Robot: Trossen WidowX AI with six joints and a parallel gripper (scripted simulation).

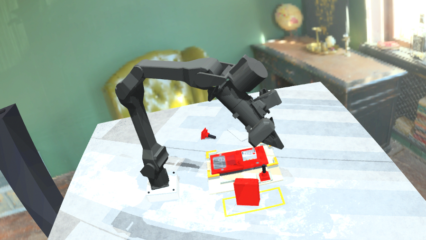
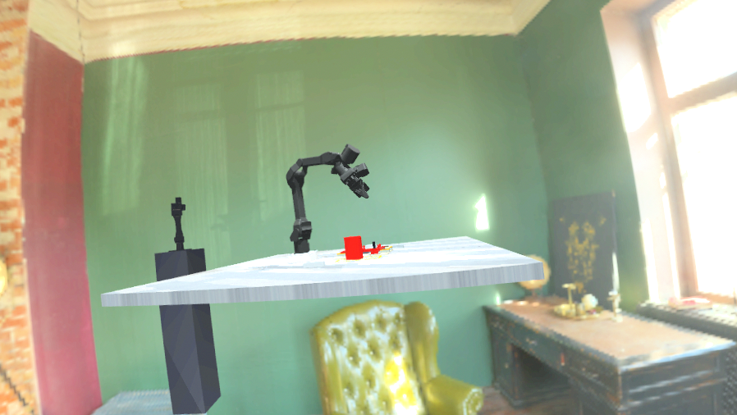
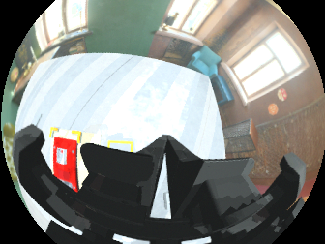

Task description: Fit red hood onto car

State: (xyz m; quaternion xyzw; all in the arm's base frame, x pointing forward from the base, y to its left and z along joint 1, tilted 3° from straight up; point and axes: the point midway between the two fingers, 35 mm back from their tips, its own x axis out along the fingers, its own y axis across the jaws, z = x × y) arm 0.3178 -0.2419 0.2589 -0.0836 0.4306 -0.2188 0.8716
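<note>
The red hood [image 1: 246, 191] [image 2: 353, 247] stands on the table inside a yellow marked rectangle [image 1: 268, 207], in front of the jig. The red car chassis [image 1: 235, 162] [image 2: 380, 248] [image 3: 65, 161] lies in the pale jig [image 1: 216, 185] with its engine block on the deck. My gripper [image 1: 281, 146] [image 2: 364, 193] [image 3: 165, 137] is shut and empty. It hangs tilted downward high above the table, well apart from the hood. The pegs are too small to make out.
A small red block with an upright black pin [image 1: 263, 173] stands on the jig's front right. A red and black screw-like part [image 1: 206, 133] lies behind the jig, with a flat pale plate [image 1: 238, 133] beside it. A dark pillar [image 1: 20, 170] stands at the table's left edge.
</note>
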